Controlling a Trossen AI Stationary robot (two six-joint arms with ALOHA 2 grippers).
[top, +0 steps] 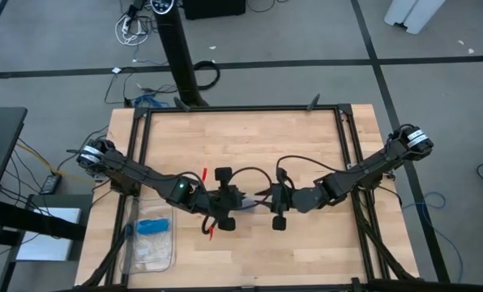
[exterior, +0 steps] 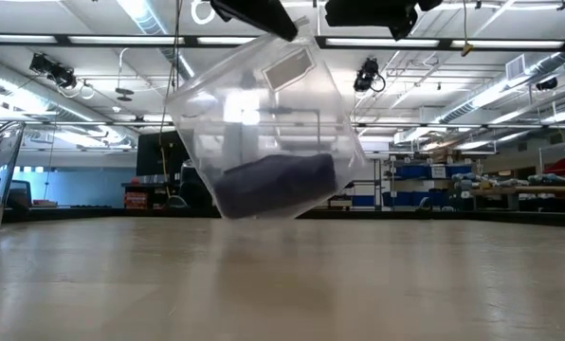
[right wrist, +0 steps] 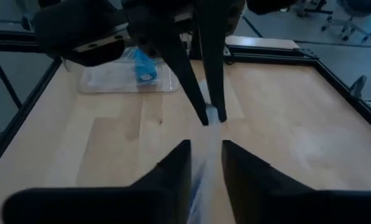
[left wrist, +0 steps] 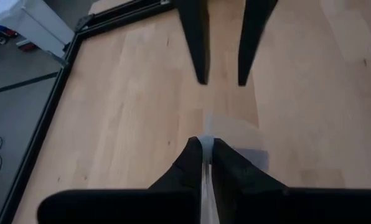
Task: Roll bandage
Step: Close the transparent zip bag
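Note:
A clear plastic bag (exterior: pixel 264 123) hangs tilted above the table, and the dark navy bandage (exterior: pixel 275 185) lies in its lowest part. My left gripper (left wrist: pixel 205 144) (top: pixel 243 199) is over the table's middle, shut on the bag's top. My right gripper (right wrist: pixel 205 149) (top: pixel 266 198) faces it from the table's right, level and open. A strip of the clear film (right wrist: pixel 205 165) runs through the gap between its fingers. I cannot tell whether it touches them. My left gripper pinches the bag's thin upper edge (left wrist: pixel 208 127) between its two fingers, which slant down from the table's left. One layer or several, I cannot tell. The bag hangs tilted below the fingers, clear of the table, with the bandage in its bottom.
A clear flat container (top: pixel 151 237) with a light-blue item (right wrist: pixel 142 65) lies at the table's near left. Black frame rails (top: pixel 241 110) run around the wooden top (top: pixel 250 146). Bare wood lies beneath the hanging bag.

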